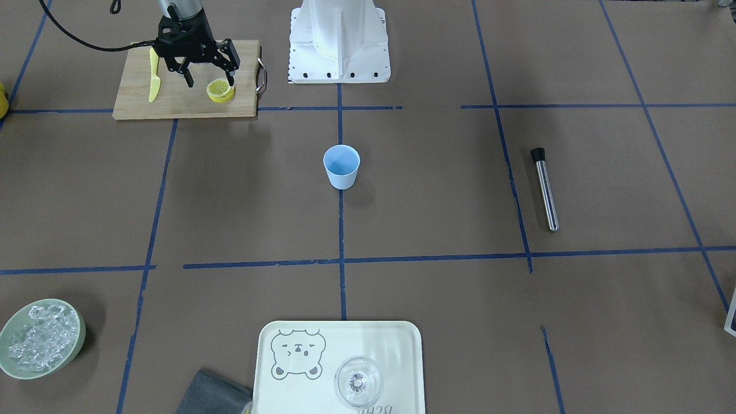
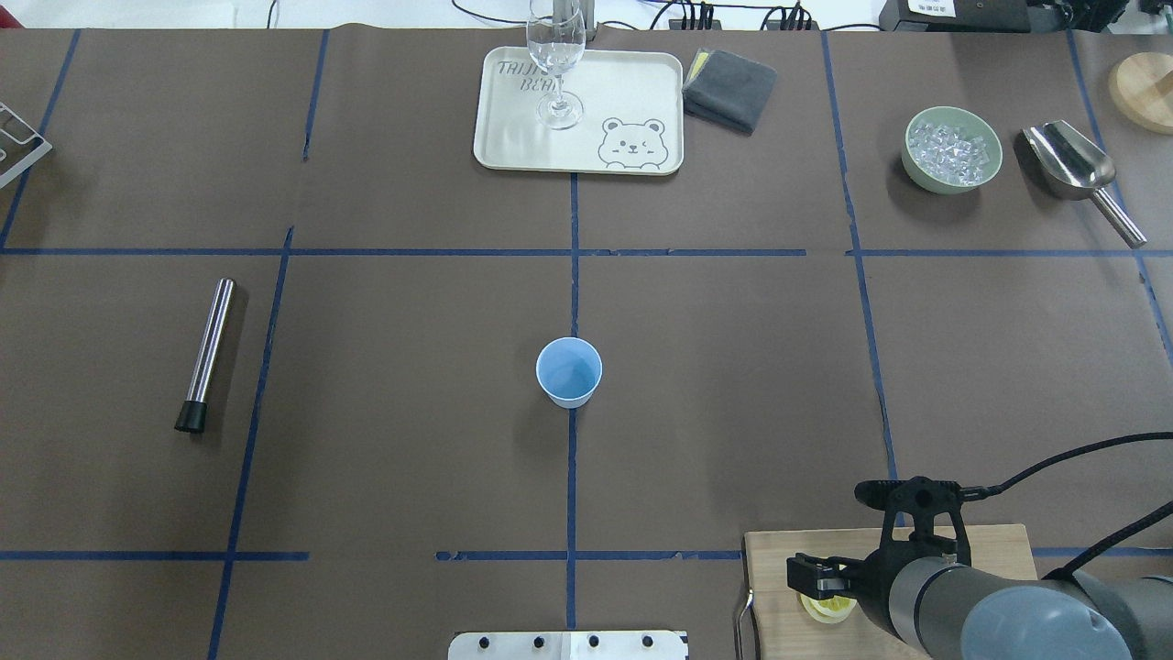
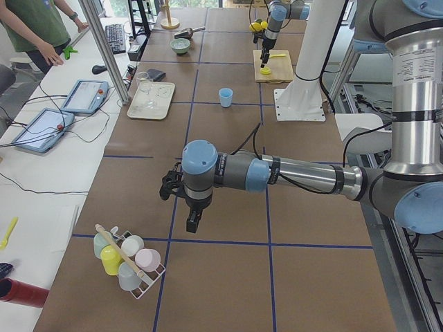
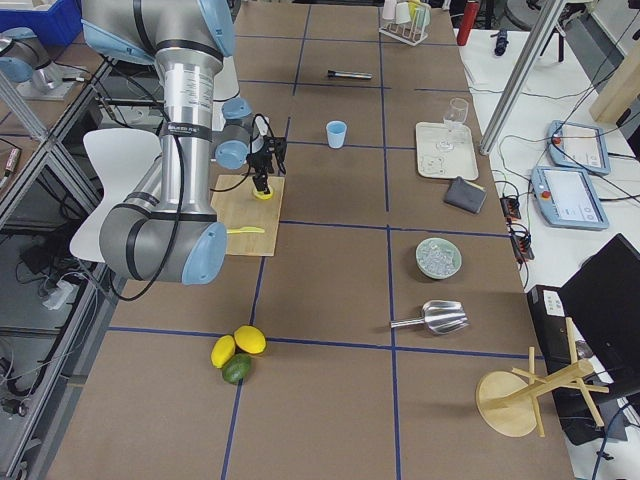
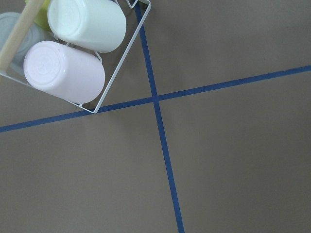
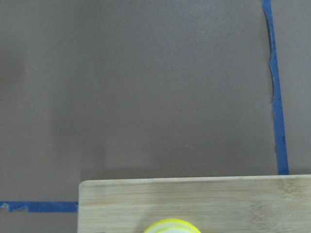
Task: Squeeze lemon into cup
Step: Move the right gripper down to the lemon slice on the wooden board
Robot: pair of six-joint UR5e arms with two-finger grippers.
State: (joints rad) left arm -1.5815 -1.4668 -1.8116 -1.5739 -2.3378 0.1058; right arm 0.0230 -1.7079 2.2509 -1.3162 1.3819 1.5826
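Lemon: yellow-rimmed slice lying on a wooden cutting board at the robot's right side of the counter, front view. Right end effector: just above the board, released, jaws spread wide. One fingertip is at the lemon's edge, the other is off it toward a yellow knife on the same board. Cup: light blue, upright, mid-counter, well apart from the board. Further items: metal rod with black cap, bowl of ice, tray carrying a clear glass. Overhead view: lemon partly hidden under the right end effector; cup on the centre tape line. Left side view: left end effector hanging over bare counter near a wire rack of upturned tumblers; released or clenched, cannot tell. Right side view: lemon beneath the right end effector; three whole fruits toward the near end. Left wrist view: pink tumbler in the rack, crossed blue tape. Right wrist view: board edge, lemon's rim at the bottom.
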